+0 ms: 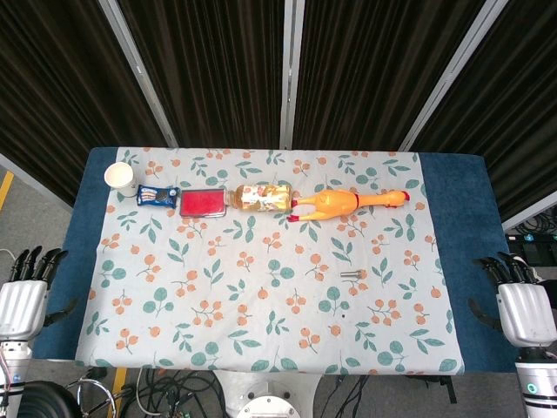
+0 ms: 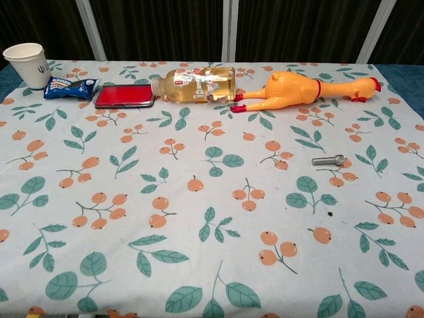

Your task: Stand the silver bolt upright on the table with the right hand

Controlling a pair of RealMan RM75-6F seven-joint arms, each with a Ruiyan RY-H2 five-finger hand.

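Here, the silver bolt (image 1: pixel 353 275) is seen lying on its side on the flowered cloth (image 1: pixel 261 331), at about 4 o'clock from the middle of the table in the head view. In the chest view the silver bolt (image 2: pixel 328 159) is shown flat, and its wider end seems to point to 3 o'clock, though it is small and this cannot be told for sure. Nothing is touching it.

A row of other things is placed along the far side, well apart from the bolt. From 9 o'clock toward 3 o'clock are found a paper cup (image 2: pixel 27 64) standing upright, a blue snack packet (image 2: pixel 69 87), a flat red case (image 2: pixel 124 96), a plastic bottle (image 2: pixel 197 85) laid on its side, and a rubber chicken (image 2: pixel 305 89), also laid down. The chicken's feet are just beside the bottle. The chicken is the nearest of these to the bolt, at about 12 o'clock from it.

The right hand (image 1: pixel 525 305) is held off the right edge of the table, at 3 o'clock from the bolt, released, with the fingers apart and nothing grasped. The left hand (image 1: pixel 24 296) is held beyond the left edge in the same way, also released. Between the right hand and the bolt only bare cloth and a strip of blue table edge (image 1: pixel 461 261) are seen. Open cloth is spread on the near side of the bolt.
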